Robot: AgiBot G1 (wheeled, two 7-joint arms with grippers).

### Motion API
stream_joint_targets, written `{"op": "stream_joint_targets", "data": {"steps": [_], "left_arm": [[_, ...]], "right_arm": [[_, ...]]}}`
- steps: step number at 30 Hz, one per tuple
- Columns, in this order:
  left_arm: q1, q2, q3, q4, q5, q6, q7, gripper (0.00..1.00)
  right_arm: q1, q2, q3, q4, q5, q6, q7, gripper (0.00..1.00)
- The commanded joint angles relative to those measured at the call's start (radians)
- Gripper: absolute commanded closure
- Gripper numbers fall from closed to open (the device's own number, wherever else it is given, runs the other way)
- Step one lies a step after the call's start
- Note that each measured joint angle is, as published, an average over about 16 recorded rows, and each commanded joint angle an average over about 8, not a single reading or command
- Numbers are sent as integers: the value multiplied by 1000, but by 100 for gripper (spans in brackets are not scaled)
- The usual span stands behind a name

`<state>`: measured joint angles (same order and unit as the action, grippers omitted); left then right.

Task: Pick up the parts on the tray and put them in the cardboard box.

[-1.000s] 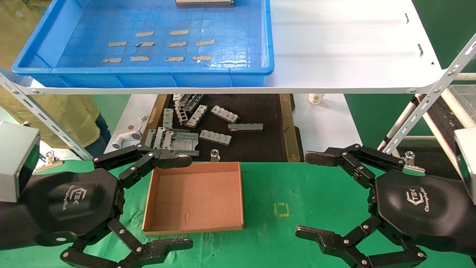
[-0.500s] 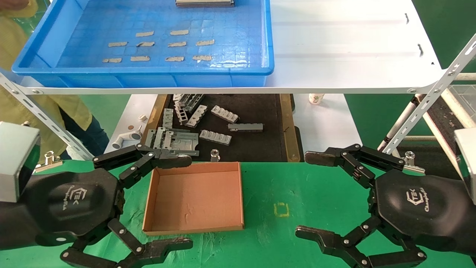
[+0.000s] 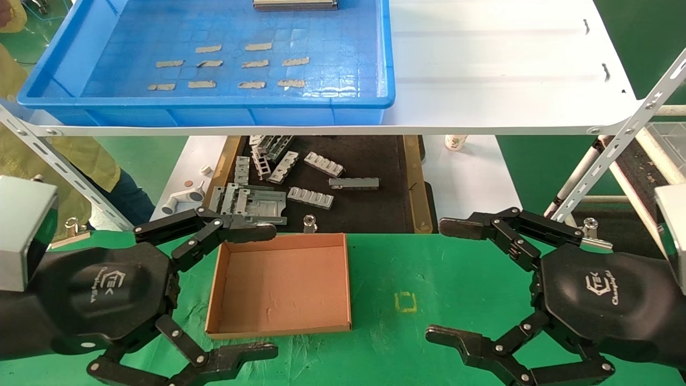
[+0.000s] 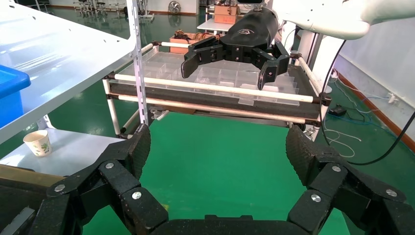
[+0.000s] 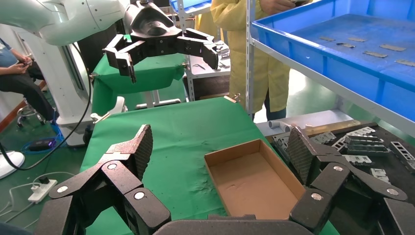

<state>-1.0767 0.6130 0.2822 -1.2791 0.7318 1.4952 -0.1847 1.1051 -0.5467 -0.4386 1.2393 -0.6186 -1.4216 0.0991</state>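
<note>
The blue tray (image 3: 214, 110) stands on a white shelf at the back left, with grey tape strips on its floor. A stack of thin silver parts (image 3: 295, 4) lies at its far edge, cut off by the frame. The tray also shows in the right wrist view (image 5: 313, 44). The empty cardboard box (image 3: 281, 284) sits on the green table in front; it also shows in the right wrist view (image 5: 254, 181). My left gripper (image 3: 261, 291) is open and empty by the box's left side. My right gripper (image 3: 444, 281) is open and empty to the box's right.
A black-floored tray (image 3: 370, 209) with grey ribbed brackets (image 3: 311, 197) sits below the shelf (image 3: 482, 64). Slanted slotted metal struts (image 3: 616, 145) flank both sides. A paper cup (image 3: 455, 142) stands behind. A person in yellow (image 3: 80, 161) is at the left.
The person in yellow at the left has shifted further out of view. Both arms and the box have not moved.
</note>
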Motion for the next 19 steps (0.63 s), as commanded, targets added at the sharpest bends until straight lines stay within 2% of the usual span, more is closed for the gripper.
{"op": "stream_joint_targets", "data": {"steps": [1,19], "left_arm": [[0,0,0,0,0,0,0,0],[0,0,0,0,0,0,0,0]], "right_arm": [[0,0,0,0,0,0,0,0],[0,0,0,0,0,0,0,0]]}}
